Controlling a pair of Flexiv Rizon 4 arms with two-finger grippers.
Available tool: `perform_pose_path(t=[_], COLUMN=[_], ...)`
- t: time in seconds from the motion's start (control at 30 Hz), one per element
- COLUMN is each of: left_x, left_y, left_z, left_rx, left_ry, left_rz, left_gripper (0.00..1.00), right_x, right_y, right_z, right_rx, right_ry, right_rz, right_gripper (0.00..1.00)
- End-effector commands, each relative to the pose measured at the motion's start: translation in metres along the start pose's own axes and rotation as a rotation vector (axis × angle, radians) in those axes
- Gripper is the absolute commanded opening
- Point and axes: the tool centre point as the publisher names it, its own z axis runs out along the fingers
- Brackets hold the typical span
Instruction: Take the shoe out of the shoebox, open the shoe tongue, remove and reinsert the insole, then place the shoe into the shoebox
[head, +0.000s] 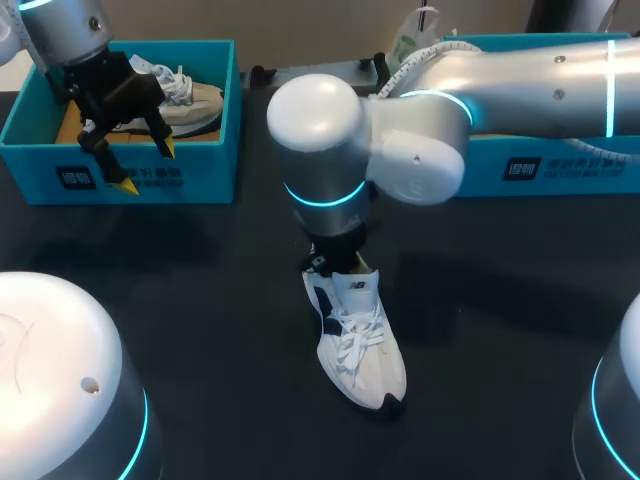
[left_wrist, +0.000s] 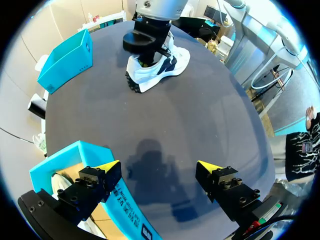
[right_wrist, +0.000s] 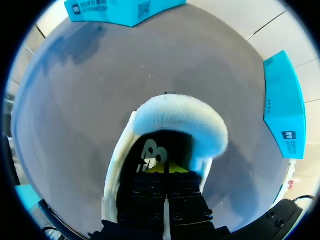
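Standing on the black table (head: 200, 300), the white-and-navy sneaker (head: 362, 350) has the right gripper (right_wrist: 167, 169) inside its opening, fingers seemingly pressed together. The left gripper (left_wrist: 157, 166) hangs wide open and empty over the left teal shoebox (head: 205, 175).

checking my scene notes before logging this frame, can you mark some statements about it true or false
1. The white and navy lace-up sneaker stands on the black table, outside any box. True.
2. The left tool is shut on a shoe. False: it is open and holds nothing, above the front wall of the teal cardboard shoebox.
3. The right tool reaches into the sneaker's opening. True.
4. That teal shoebox is empty. False: a pale shoe lies in it.
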Motion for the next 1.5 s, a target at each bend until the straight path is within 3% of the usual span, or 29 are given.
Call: perform_pose_path(t=[0.03,0.17,0.57,0.8,1.2,1.4,1.43,1.5], left_x=[0.000,0.000,0.000,0.000,0.000,0.000,0.000,0.000], left_y=[0.000,0.000,0.000,0.000,0.000,0.000,0.000,0.000], left_z=[0.000,0.000,0.000,0.000,0.000,0.000,0.000,0.000], left_rx=[-0.002,-0.002,-0.002,-0.002,-0.002,-0.002,-0.002,-0.002], left_ry=[0.001,0.001,0.001,0.001,0.001,0.001,0.001,0.001], left_rz=[0.000,0.000,0.000,0.000,0.000,0.000,0.000,0.000], left_gripper=[1.00,1.00,1.00,1.00,1.00,1.00,1.00,1.00], right_x=[0.006,0.005,0.003,0.006,0.011,0.011,0.012,0.012], right_y=[0.005,0.003,-0.015,-0.014,-0.018,-0.022,-0.022,-0.022], right_z=[-0.009,-0.022,-0.019,-0.034,-0.036,-0.037,-0.038,-0.039], right_rx=[0.027,0.026,0.093,0.149,0.184,0.207,0.209,0.213], right_ry=[-0.020,-0.025,0.048,0.086,0.117,0.141,0.144,0.152], right_rz=[0.010,0.025,0.069,0.085,0.110,0.141,0.144,0.156], right_gripper=[0.00,0.00,0.00,0.00,0.00,0.24,0.34,0.39])
